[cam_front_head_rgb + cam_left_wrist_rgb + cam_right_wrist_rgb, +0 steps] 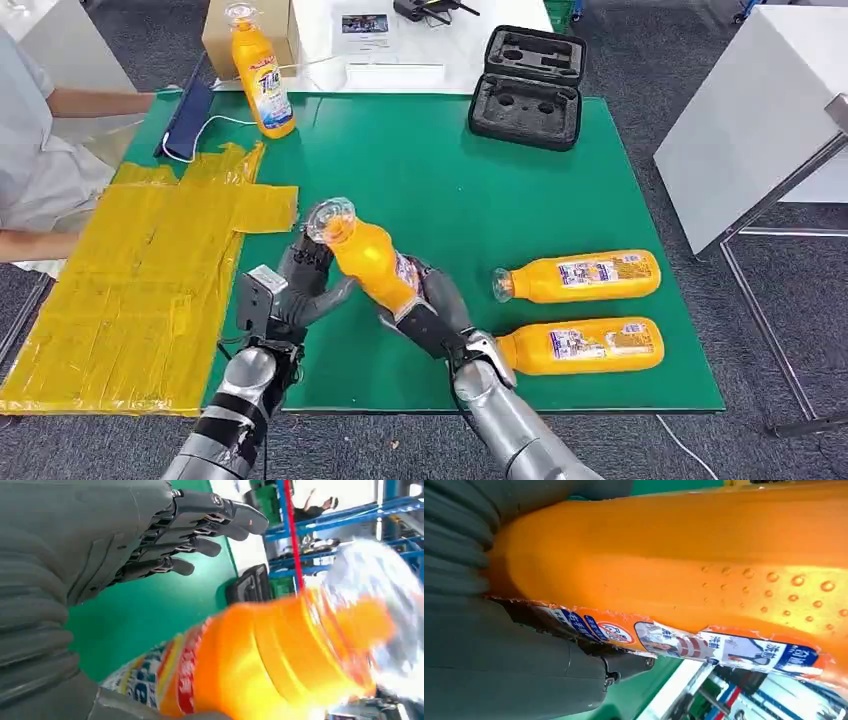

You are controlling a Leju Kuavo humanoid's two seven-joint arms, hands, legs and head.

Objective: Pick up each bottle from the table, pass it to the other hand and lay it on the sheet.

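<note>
My right hand [432,312] grips an orange bottle [368,258] by its lower body, tilted above the green mat [450,170] with its clear cap up and to the left. The right wrist view shows that bottle [704,555] close against the hand [499,665]. My left hand [300,285] is right beside the bottle's neck. Its fingers [200,525] are stretched out and apart, and the bottle [280,655] lies just off the palm. Two more orange bottles [585,277] [585,346] lie on the mat to the right. The yellow sheet [130,290] is spread at the left.
A further orange bottle [263,80] stands at the mat's far left, in front of a cardboard box [215,35]. An open black foam case [527,88] lies at the back. A person [40,150] sits at the left by the sheet. A white table [760,110] is at the right.
</note>
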